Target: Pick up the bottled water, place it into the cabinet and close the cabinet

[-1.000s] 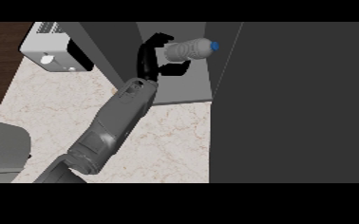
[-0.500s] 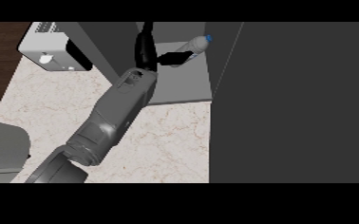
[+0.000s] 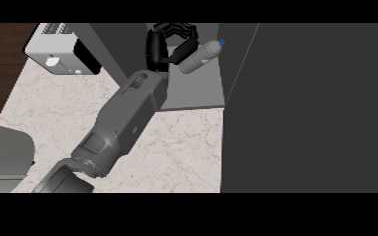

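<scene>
The bottled water [image 3: 201, 57], clear with a blue cap, lies tilted inside the open cabinet [image 3: 193, 98], cap pointing up and to the right. My left hand [image 3: 158, 48] reaches into the cabinet from the lower left. Its black fingers curl beside the bottle, and most of the bottle shows to the right of the hand. The bottle rests on the cabinet's grey floor, close to the dark panel [image 3: 310, 105] on the right. No right hand shows.
A white and black appliance [image 3: 57, 55] stands at the counter's back left, just beside the cabinet's left wall [image 3: 103, 45]. A grey rounded thing [image 3: 15, 152] sits at the left edge. The marbled counter [image 3: 177, 150] runs in front of the cabinet.
The bottle has stayed in about the same place in the cabinet. The bottle has turned from lying sideways to pointing up and right.
</scene>
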